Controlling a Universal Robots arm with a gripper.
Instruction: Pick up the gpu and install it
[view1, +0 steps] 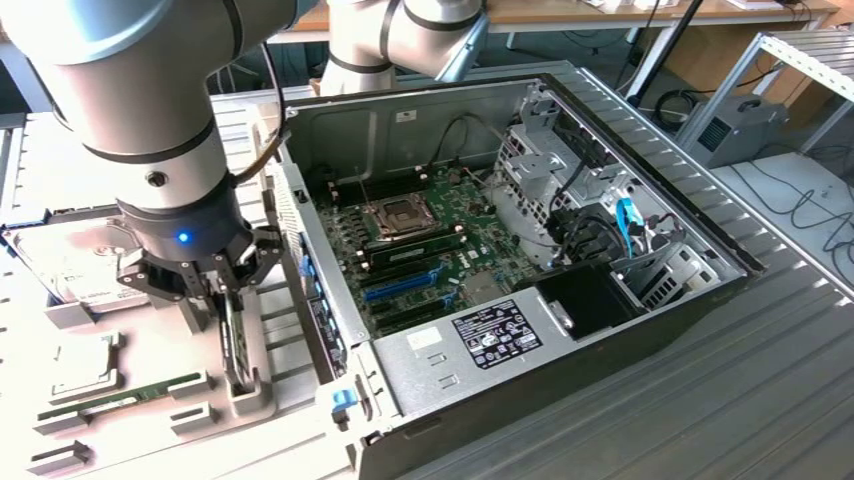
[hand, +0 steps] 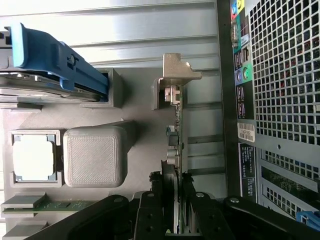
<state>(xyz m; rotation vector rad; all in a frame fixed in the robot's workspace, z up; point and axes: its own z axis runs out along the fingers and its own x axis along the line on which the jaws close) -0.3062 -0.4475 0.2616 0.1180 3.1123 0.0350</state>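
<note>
Clenched on gpu (hand: 177, 132) with gripper (hand: 175, 205), card on edge in holder (hand: 177, 67) at exterior view's left of case (view1: 441, 350). Lift straight, no twist; likely binds in holder otherwise.

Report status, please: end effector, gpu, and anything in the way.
End effector shut on gpu, both sides. gpu on edge, seated in grey holder. Open computer case alongside; nothing seen across the card.

A ribbed metal surface (view1: 747, 400) carries an open computer case (view1: 360, 130) and, just beside it, a pale grey parts tray (hand: 135, 160), possibly printed plastic.
</note>
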